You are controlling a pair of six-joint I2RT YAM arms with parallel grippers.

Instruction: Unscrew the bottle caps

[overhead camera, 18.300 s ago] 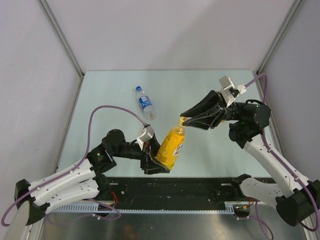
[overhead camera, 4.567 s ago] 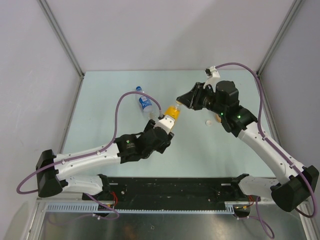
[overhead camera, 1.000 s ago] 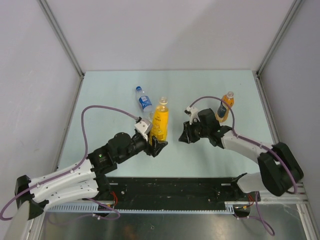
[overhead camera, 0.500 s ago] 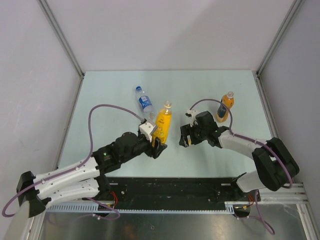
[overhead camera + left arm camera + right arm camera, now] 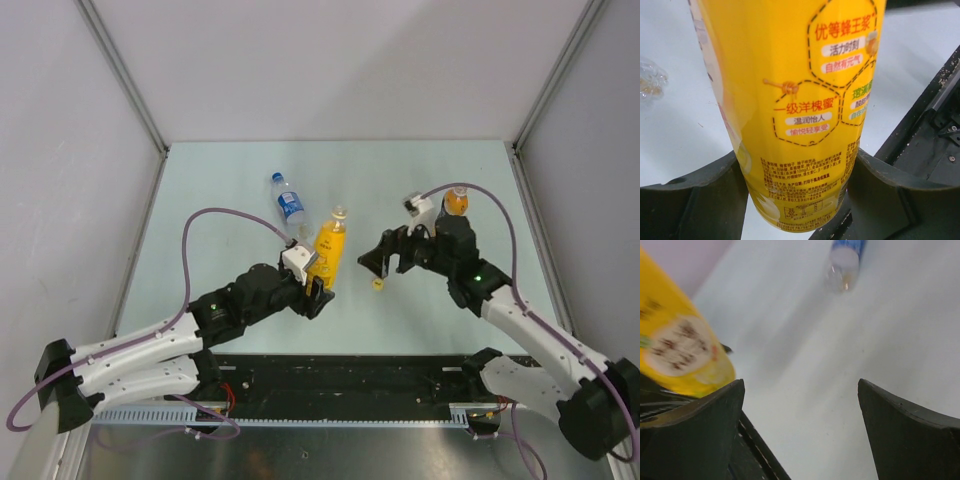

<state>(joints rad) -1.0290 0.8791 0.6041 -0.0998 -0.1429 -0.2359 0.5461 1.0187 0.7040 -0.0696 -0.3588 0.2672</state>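
Observation:
My left gripper (image 5: pixel 318 283) is shut on the lower body of the yellow bottle (image 5: pixel 329 250), which stands nearly upright with a bare neck. The left wrist view shows the yellow bottle (image 5: pixel 790 100) wedged between both fingers of the left gripper (image 5: pixel 797 160). A small yellow cap (image 5: pixel 377 284) lies on the table just below my right gripper (image 5: pixel 380 260), which is open and holds nothing. In the right wrist view, bare table shows between the spread fingers of the right gripper (image 5: pixel 799 390). The clear bottle (image 5: pixel 289 205) lies on its side with its blue cap (image 5: pixel 276 178) on. The orange bottle (image 5: pixel 455 201) stands behind the right arm.
A purple cable crosses the top of the orange bottle in the top view. The yellow bottle (image 5: pixel 680 350) sits left of the right fingers and the clear bottle (image 5: pixel 845 257) far ahead. A black rail (image 5: pixel 350 375) runs along the near edge; grey walls enclose the table.
My right gripper has opened and moved down, leaving the yellow cap on the table. The left gripper keeps its hold on the yellow bottle and has moved lower.

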